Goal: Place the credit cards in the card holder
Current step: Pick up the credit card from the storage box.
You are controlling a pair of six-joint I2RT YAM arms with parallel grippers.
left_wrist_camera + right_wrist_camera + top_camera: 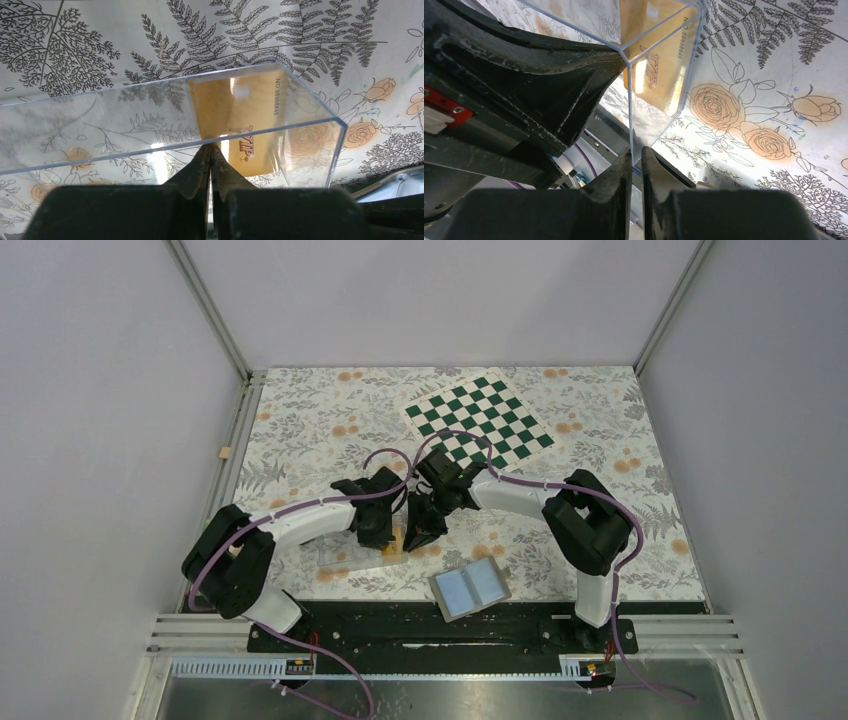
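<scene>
An orange-yellow credit card (243,117) lies inside a clear plastic tray (100,125); it also shows in the right wrist view (659,65) and as an orange patch in the top view (396,541). My left gripper (211,148) is shut at the card's edge. My right gripper (635,151) is shut on a wall of the tray (649,110), near its corner. Both grippers meet at mid-table, left (384,540) and right (416,536). The grey card holder (470,590) lies open near the front edge, pale blue pockets up, apart from both grippers.
A green and white chessboard (478,420) lies at the back of the floral table cover (620,490). The left arm's black gripper body (519,95) fills the left of the right wrist view. Grey walls enclose the table on three sides.
</scene>
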